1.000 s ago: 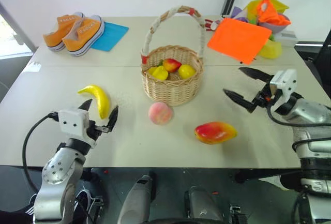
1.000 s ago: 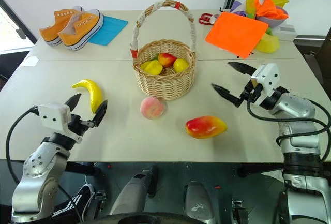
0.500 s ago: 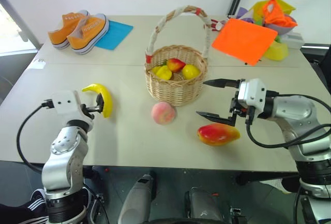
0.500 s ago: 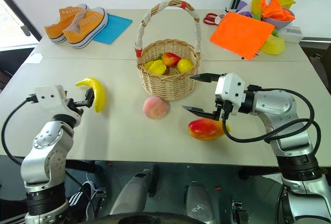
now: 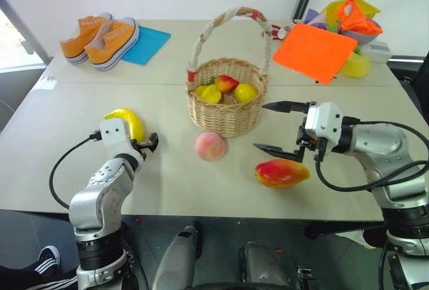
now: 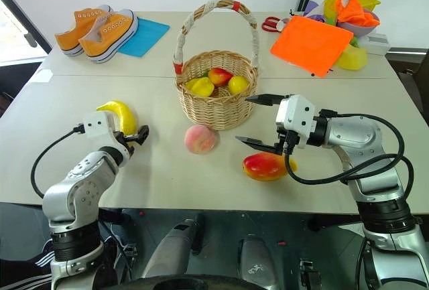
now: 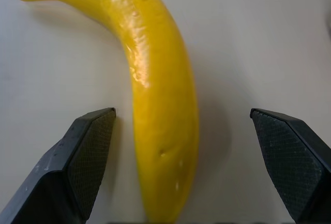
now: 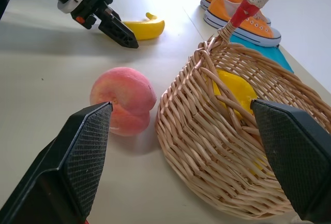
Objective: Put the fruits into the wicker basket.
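— Any writing or brand to read on the things?

— None that I can make out; the orange sneakers (image 5: 97, 35), the blue sheet (image 5: 144, 39) under them and the orange sheet (image 5: 315, 50) show no lettering I can read

— Where does the banana lie from your left gripper?

— The banana (image 7: 155, 94) lies flat on the table (image 5: 167, 183), its lower end between the two fingers of my left gripper (image 7: 181, 162). The fingers stand wide, one on each side; the one nearer the curve (image 7: 85, 157) is just beside the fruit, whether touching I cannot tell, and the other is well apart. I hold nothing

— And your right gripper?

— My right gripper (image 5: 280, 128) hangs spread wide above the table, pointing across toward the wicker basket (image 5: 226, 106), empty. The mango (image 5: 281, 173) lies just below and beside it, the peach (image 5: 210, 147) farther to my left, in front of the basket. Small fruits already sit inside the basket; its handle (image 5: 228, 25) arches over them
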Tool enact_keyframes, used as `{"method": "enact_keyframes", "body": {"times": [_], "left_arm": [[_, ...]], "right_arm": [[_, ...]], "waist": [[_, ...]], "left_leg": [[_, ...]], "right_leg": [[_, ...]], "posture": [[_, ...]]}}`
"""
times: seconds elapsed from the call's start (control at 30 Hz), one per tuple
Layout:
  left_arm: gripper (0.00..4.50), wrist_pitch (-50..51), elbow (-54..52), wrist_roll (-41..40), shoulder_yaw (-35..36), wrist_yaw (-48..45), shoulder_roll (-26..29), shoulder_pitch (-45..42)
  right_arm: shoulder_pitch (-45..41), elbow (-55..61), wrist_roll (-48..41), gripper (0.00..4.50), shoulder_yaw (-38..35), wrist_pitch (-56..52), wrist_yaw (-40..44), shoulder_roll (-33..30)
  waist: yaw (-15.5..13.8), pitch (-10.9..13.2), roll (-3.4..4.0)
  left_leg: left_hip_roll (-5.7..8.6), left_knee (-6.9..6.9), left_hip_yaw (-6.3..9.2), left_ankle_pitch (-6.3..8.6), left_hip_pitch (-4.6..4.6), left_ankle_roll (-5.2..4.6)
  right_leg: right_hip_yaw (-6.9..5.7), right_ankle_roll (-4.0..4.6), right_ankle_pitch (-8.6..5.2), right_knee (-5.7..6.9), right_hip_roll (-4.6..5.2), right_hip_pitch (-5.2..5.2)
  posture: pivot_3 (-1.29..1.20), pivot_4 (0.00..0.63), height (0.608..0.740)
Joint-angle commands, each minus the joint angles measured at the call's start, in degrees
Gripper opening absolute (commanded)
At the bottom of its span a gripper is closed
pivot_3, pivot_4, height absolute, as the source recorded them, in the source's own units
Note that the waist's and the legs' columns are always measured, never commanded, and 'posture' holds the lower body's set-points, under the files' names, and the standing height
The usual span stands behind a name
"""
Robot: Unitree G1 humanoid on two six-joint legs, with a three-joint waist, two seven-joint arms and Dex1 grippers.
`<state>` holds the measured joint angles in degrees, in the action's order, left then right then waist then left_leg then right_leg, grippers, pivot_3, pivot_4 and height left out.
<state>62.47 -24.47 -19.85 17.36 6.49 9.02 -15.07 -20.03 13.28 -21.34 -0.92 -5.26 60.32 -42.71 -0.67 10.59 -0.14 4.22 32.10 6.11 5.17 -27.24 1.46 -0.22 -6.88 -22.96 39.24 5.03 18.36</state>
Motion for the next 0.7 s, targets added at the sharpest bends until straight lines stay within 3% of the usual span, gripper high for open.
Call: {"method": "enact_keyframes", "body": {"times": [0.03,0.17,0.2,0.33,0.43,0.5,0.63,0.7], "left_arm": [[4.5,3.7,-0.7,1.1,0.0,0.3,2.2,-2.8],[4.5,4.4,1.6,1.5,1.1,0.2,2.3,-4.1],[4.24,4.3,1.9,1.2,1.5,-0.1,2.0,-4.2],[2.65,3.9,2.9,0.1,4.5,-0.1,-0.3,-5.2],[1.09,3.5,3.0,0.6,3.0,-2.0,0.9,-4.9],[0.94,1.5,2.0,0.5,3.5,-2.5,0.8,-4.8],[0.94,-9.4,-2.3,6.1,1.4,-4.3,6.9,-0.5],[0.94,-13.1,-5.7,1.2,3.0,-10.9,8.2,2.0]], "right_arm": [[-0.1,0.7,-0.1,4.45,-1.0,1.1,-0.4,0.4],[-0.3,0.1,0.5,4.45,-0.8,1.5,-0.6,0.5],[-0.3,0.0,0.7,4.49,-0.7,1.7,-0.6,0.6],[-0.2,-0.5,1.2,4.5,-1.0,2.1,-0.5,0.6],[-0.5,-0.6,1.3,4.5,-1.0,2.1,-0.8,0.9],[-0.7,-1.0,1.8,4.5,-0.9,2.6,-0.8,0.9],[-0.9,-2.0,2.1,4.5,-1.3,3.2,-0.7,1.0],[-1.1,-2.6,2.3,4.5,-1.4,3.5,-0.8,1.0]], "waist": [[0.0,0.0,-0.01],[0.0,0.0,-0.01],[0.0,0.0,-0.01],[-0.1,0.0,-0.02],[-0.1,0.0,-0.03],[-0.1,0.0,-0.04],[0.3,0.0,-0.12],[0.4,0.0,-0.12]], "left_leg": [[0.0,0.0,0.0,0.0,0.0,0.0],[0.0,0.0,0.0,0.0,0.0,0.01],[0.01,0.0,0.0,0.0,0.0,0.01],[0.01,0.0,0.0,0.0,0.01,0.01],[0.02,0.01,0.0,0.0,0.01,0.01],[0.02,0.01,0.0,0.0,0.01,0.01],[0.0,-0.02,-0.03,0.0,0.01,0.01],[-0.04,-0.08,-0.06,-0.01,-0.01,0.03]], "right_leg": [[0.0,0.0,0.0,0.0,0.0,0.0],[0.0,-0.01,0.01,0.0,0.0,0.0],[0.0,-0.02,0.01,0.0,0.01,0.0],[0.0,-0.02,0.01,0.0,0.01,-0.01],[0.0,-0.02,0.01,0.0,0.01,-0.02],[0.0,-0.03,0.02,0.0,0.02,-0.02],[0.02,-0.03,0.02,0.0,0.01,-0.01],[0.04,-0.01,0.03,0.01,0.0,-0.05]], "posture": [[0.0,0.15,0.74],[0.0,0.15,0.74],[0.0,0.15,0.74],[0.0,0.15,0.74],[0.0,0.15,0.74],[0.0,0.15,0.74],[0.0,0.15,0.74],[0.0,0.15,0.74]]}}
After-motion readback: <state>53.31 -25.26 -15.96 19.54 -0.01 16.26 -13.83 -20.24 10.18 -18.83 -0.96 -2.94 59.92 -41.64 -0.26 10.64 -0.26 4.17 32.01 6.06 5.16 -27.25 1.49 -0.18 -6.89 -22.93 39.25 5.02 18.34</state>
